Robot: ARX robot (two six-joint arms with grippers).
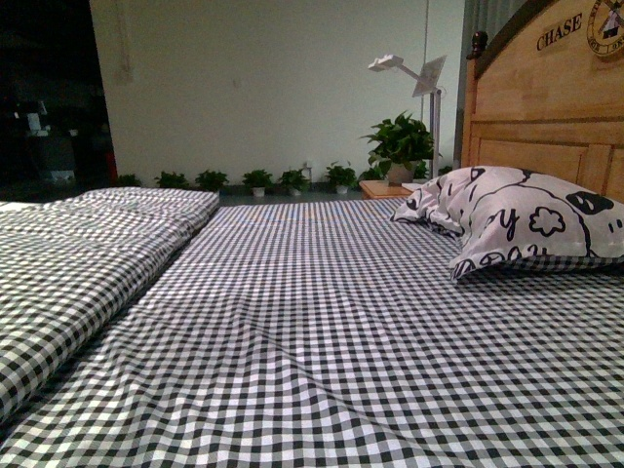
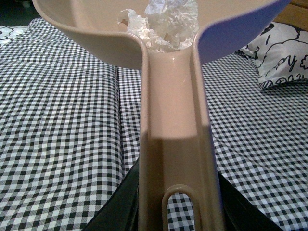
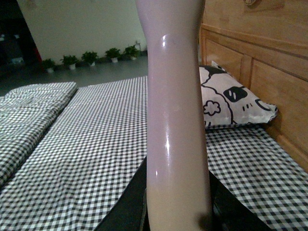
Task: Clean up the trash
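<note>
Your left gripper (image 2: 180, 219) clamps the dustpan (image 2: 175, 144) holding the trash (image 2: 166, 24); your right gripper (image 3: 178, 219) clamps a beige handle (image 3: 175, 120), pillow (image 1: 517, 219) far right

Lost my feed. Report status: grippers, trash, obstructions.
Left gripper holds dustpan by its handle. Right gripper holds a glossy beige handle. Trash sits in the dustpan scoop. Bed ahead, nothing blocking.

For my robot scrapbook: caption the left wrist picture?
Crumpled white trash sits in the beige dustpan held above the checkered bed.
</note>
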